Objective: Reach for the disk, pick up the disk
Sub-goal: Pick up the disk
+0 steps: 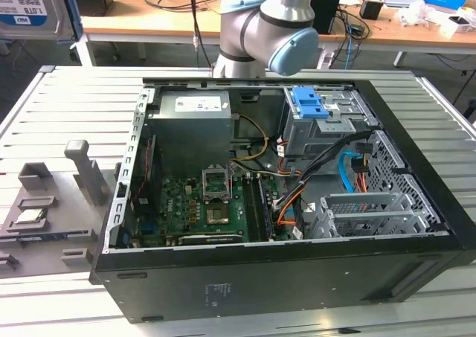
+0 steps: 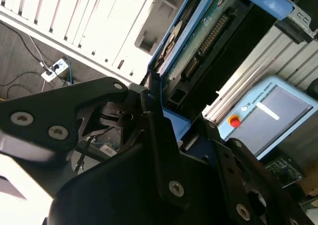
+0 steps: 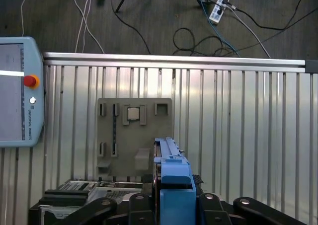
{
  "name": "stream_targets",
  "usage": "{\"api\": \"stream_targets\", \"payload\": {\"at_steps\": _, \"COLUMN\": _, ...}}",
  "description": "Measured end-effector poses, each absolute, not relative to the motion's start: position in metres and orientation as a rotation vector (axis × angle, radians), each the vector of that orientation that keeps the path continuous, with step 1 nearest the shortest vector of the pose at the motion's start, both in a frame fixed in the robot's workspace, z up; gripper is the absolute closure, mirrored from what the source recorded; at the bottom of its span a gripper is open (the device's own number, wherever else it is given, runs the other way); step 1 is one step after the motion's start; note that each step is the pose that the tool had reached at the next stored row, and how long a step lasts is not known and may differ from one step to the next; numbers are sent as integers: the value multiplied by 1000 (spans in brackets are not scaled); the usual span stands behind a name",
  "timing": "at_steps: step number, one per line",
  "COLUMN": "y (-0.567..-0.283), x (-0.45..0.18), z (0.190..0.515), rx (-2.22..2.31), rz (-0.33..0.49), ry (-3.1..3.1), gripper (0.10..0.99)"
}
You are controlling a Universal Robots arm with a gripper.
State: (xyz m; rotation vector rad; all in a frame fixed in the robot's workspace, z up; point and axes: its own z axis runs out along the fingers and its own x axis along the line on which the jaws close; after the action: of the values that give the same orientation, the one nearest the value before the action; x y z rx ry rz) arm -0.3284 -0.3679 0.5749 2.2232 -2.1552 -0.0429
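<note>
The disk (image 1: 30, 6) hangs high above the table at the exterior view's far upper left, its silver face and white-and-blue label turned to the camera. In the first wrist view I look down its blue rail frame (image 3: 169, 158), edge on, with my gripper (image 3: 173, 200) shut on it from both sides. The second wrist view shows the disk's green circuit-board underside (image 2: 208, 41) inside the blue frame, with the black fingers (image 2: 159, 130) pressed against its lower end.
An open computer case (image 1: 282, 270) lies on the slatted table, with a blue latch plate (image 1: 309, 103) on its drive cage. A grey fixture plate (image 3: 112, 135) beside it carries a small processor chip (image 3: 132, 114). A teach pendant (image 3: 15, 91) sits on the table, at its edge.
</note>
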Motion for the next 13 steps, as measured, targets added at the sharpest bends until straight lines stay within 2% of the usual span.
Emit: {"api": "stream_targets", "payload": {"at_steps": 13, "y": -366, "x": -249, "z": 575, "rx": 2223, "rz": -45, "ry": -2155, "gripper": 718}}
